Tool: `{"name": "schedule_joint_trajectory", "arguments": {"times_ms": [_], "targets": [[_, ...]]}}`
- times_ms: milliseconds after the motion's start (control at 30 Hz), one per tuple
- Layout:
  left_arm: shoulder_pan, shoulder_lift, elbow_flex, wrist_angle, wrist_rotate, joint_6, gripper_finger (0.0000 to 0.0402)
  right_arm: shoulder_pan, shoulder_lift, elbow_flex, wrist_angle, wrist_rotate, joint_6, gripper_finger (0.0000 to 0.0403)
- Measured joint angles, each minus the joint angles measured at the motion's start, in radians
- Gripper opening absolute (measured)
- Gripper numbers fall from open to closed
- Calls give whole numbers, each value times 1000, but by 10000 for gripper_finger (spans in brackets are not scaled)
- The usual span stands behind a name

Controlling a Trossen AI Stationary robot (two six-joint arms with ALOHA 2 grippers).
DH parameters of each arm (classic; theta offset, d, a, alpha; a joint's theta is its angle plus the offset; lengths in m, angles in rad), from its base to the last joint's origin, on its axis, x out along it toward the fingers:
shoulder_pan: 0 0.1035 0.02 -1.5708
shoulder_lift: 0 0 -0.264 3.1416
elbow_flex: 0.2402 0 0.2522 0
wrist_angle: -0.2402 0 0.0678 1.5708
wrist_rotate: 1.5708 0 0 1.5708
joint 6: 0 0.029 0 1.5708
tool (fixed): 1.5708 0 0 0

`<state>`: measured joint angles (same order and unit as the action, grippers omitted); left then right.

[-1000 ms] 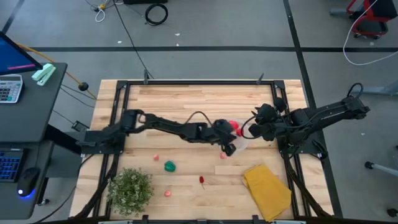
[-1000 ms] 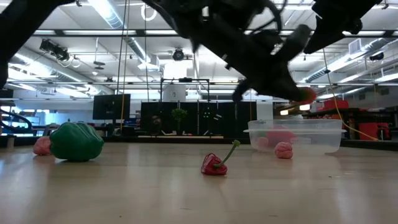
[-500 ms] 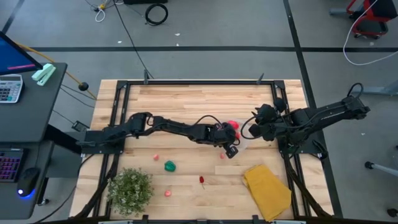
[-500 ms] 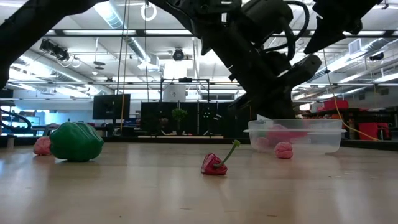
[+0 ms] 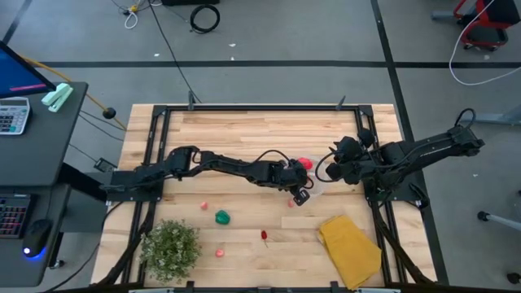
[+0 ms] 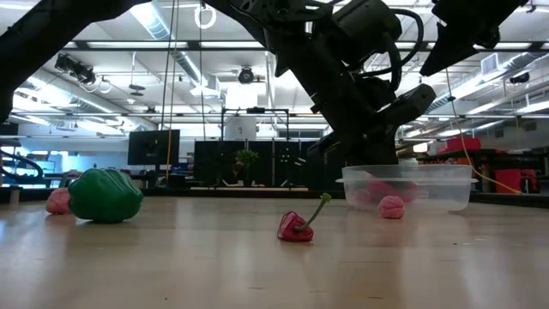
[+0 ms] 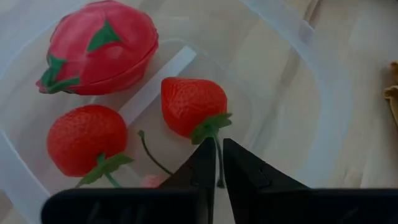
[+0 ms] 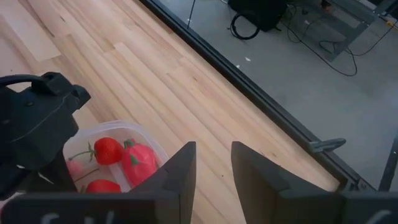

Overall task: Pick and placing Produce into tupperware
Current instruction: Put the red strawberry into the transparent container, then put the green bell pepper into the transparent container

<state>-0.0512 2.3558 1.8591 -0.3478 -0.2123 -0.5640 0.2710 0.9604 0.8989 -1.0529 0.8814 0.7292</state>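
Clear plastic is showing around the left gripper (image 7: pixel 217 163), which is hanging just over the tub (image 5: pixel 314 177) near the table's (image 5: pixel 244 130) middle-right. Its fingers (image 7: pixel 202 165) are sitting pressed nearly together with only a thin slit between them, just letting go of a strawberry's stem. Just past the tips, inside the tub, that strawberry (image 7: pixel 191 106) is lying with its green stem between the fingers; a second strawberry (image 7: pixel 87 130) is lying beside it, and a bigger pink-red fruit (image 7: pixel 102 46) with green leaf tips is resting near the far wall. A pale pink piece (image 7: pixel 151 181) is peeking out by the fingers.

On the low view the tub (image 6: pixel 407 186) is standing on the table with the left arm bending down over it, and a pink berry (image 6: pixel 391 207) is lying just outside its wall.

More produce is lying apart on the wood: a green pepper (image 5: pixel 221 217), a red chilli (image 5: pixel 264 235), a pink bit (image 5: pixel 205 206) and another (image 5: pixel 219 253) near the plant (image 5: pixel 171 247). A yellow cloth (image 5: pixel 350 242) is lying toward the front right.

The right gripper (image 8: pixel 212 163) is waiting just beside the tub on its right, fingers parted and empty.
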Motion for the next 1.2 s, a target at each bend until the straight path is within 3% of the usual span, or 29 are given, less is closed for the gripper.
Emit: {"name": "schedule_joint_trajectory", "arguments": {"times_ms": [233, 633, 800, 933, 1200], "targets": [[13, -5, 0, -18, 0, 2, 69, 0, 0, 0, 0, 0, 0, 110], [13, -128, 0, -265, 0, 105, 96, 0, 0, 0, -1, 0, 0, 110], [-19, -171, 0, -506, 1, 95, 110, 0, 0, 0, -1, -15, 2, 110], [-61, -200, 0, -738, 0, 2, 116, 0, 0, -8, -4, -41, 2, 110], [-189, -204, 0, -1005, 31, -95, 111, 0, 0, -15, -1, -45, 31, 110]]}}
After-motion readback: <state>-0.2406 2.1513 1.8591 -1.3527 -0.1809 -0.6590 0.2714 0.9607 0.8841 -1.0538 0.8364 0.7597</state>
